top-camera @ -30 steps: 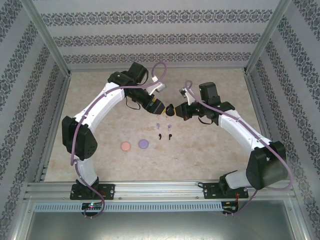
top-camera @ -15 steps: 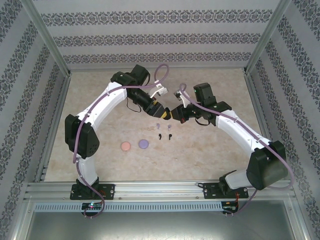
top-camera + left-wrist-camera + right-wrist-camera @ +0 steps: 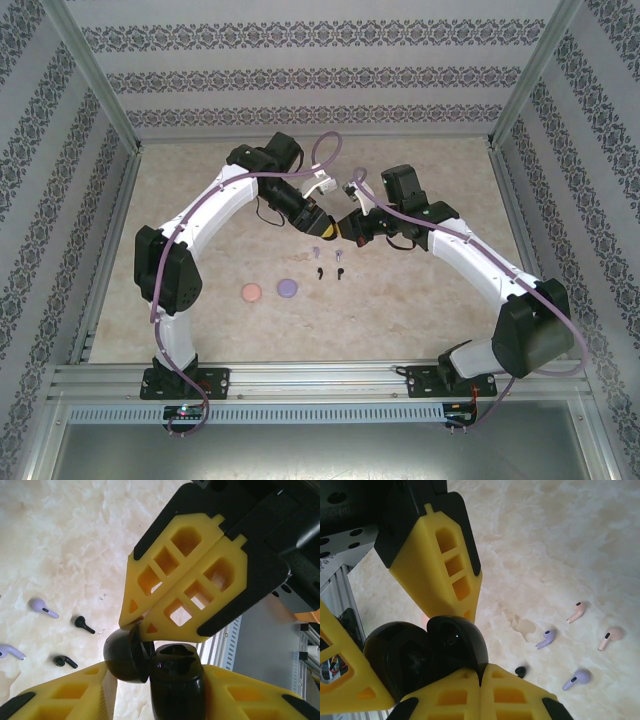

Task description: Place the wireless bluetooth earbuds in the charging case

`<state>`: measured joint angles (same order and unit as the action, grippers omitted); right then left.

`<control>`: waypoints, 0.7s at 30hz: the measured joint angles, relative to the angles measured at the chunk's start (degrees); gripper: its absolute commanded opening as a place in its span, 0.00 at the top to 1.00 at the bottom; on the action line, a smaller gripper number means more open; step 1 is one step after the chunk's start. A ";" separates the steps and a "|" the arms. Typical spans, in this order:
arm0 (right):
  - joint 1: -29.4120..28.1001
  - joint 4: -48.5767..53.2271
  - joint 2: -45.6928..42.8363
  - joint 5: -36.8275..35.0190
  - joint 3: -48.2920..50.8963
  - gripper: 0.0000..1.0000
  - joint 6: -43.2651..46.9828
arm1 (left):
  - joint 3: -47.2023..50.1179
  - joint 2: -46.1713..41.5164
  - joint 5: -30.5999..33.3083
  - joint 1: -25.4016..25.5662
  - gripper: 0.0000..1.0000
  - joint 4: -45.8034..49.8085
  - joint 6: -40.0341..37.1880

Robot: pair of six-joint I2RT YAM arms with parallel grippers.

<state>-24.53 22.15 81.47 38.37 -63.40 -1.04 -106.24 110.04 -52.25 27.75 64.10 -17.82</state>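
Glossy black rounded plastic charging case point(image 3: 425, 650) is held in the air between both arms, lid ajar. Right gripper point(image 3: 480, 677): jaws fully together, nipping the lid's rim (a thin hold). Left gripper point(image 3: 322, 228): jaws part-way in, one either side of the case body; I cannot tell if they press on it.

Small stemmed earbuds, pink point(image 3: 576, 611), purple point(image 3: 546, 638) and black point(image 3: 84, 624), lie loose on the beige marbled tabletop point(image 3: 560, 540) below.

Risk: opposing pulls could twist the hinge or snap the lid shut. If the rim pinch slips before the left jaws bear, the case would likely drop and scatter the earbuds.
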 measured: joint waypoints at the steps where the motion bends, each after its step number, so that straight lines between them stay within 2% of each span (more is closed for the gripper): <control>1: 0.00 0.00 0.00 -0.07 0.00 1.00 0.00 | 0.00 0.00 -0.02 0.00 0.61 0.02 -0.04; 7: 0.00 0.17 0.22 -1.25 -0.02 1.00 -0.02 | 0.15 0.00 -1.18 0.04 0.69 0.57 -0.46; 10: 0.00 0.13 0.28 -1.29 -0.09 1.00 -0.02 | 0.15 0.00 -1.77 0.04 0.63 0.72 -0.83; 16: 0.00 0.17 0.35 -1.42 -0.22 1.00 0.00 | 0.15 0.00 -2.62 0.04 0.62 1.09 -1.33; 21: 0.00 0.17 0.35 -1.42 -0.22 1.00 0.00 | 0.15 0.02 -2.56 0.02 0.69 1.09 -1.51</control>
<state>-24.53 22.33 81.82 36.95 -63.61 -1.04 -106.08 110.06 -54.81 27.77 65.19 -19.33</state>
